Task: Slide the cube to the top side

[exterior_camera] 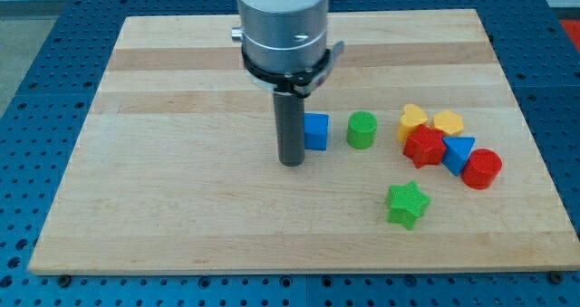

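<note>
My tip (pixel 291 162), a bare rod gripping nothing, is in front of the light, rigid blue cube (pixel 316 131)'s near-left corner; it wants pushing from below.

The arm (pixel 282 22) is cut off by the view's top. The rod hides the left part of the blue cube (pixel 316 131). The red star (pixel 423 147) covers part of the blue triangle (pixel 458 151), and two yellow blocks (pixel 413 119) sit partly behind it.
</note>
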### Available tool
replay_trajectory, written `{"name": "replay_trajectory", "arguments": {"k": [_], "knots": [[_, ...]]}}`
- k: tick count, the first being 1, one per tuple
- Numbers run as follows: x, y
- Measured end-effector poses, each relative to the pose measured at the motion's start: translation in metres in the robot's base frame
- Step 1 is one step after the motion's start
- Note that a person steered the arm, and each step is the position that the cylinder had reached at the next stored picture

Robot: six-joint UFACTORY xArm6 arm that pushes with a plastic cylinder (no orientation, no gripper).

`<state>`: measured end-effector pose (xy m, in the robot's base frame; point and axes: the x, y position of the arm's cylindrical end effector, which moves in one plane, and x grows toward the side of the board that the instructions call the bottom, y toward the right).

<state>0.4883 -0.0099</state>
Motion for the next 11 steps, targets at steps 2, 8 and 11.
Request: {"name": "replay_trajectory", "arguments": {"k": [2, 8, 11], "knots": [[-0.102, -0.018], [-0.12, 0.034], [-0.162, 0.037]]}}
